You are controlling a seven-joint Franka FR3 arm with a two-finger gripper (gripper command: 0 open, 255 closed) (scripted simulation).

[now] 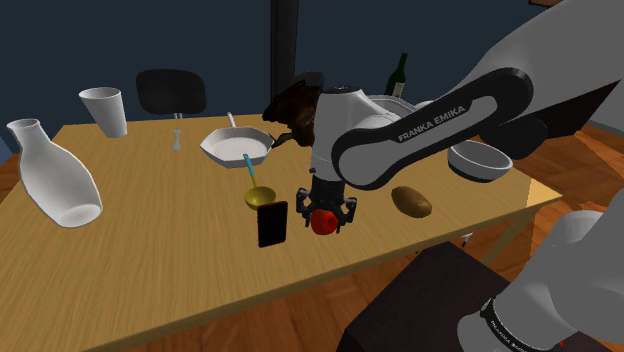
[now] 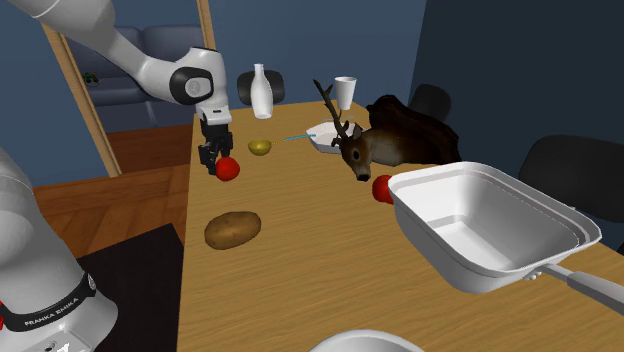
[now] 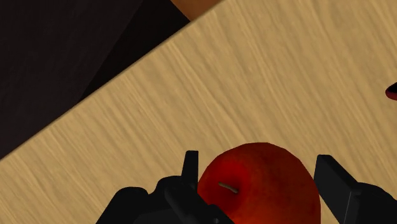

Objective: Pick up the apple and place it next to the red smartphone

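Near the bench's (image 1: 150, 280) front edge, the pincer (image 1: 325, 214) clasps the red apple (image 1: 323, 223) between both fingers, low over the wood. The red-edged smartphone (image 1: 272, 224) stands just to the shoulder view's left of the apple, so probably only a short set-down remains.

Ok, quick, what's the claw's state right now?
Claw: closed, holding the red apple.

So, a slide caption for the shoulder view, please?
Black two-finger hand clasps a round red apple beside the red-edged dark smartphone on a wooden table.
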